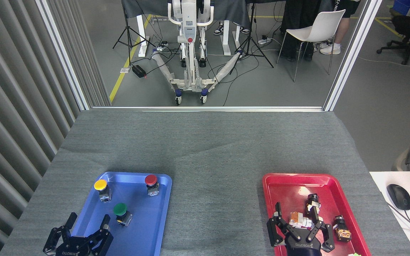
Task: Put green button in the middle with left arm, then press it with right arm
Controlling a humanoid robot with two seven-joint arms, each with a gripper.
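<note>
so, your left gripper point(85, 233) hangs open and empty, and the green button point(121, 212) lies just up and to the right of it.

the green button stands upright in the blue tray point(155, 227), nearer you than the yellow button point(101, 188) and the red button point(151, 184), with its domed glossy cap on a short black-and-silver body. your left gripper sits at the tray's near left corner, fingers spread, closing on nothing, and it is plainly the nearer arm. the middle point(215, 199), a bare stretch of grey felt-like cloth, lies to the right between the blue tray and the red tray point(283, 188). your right gripper point(297, 227) rests over the red tray among small parts, fingers parted, and it has hold of nothing.
</note>
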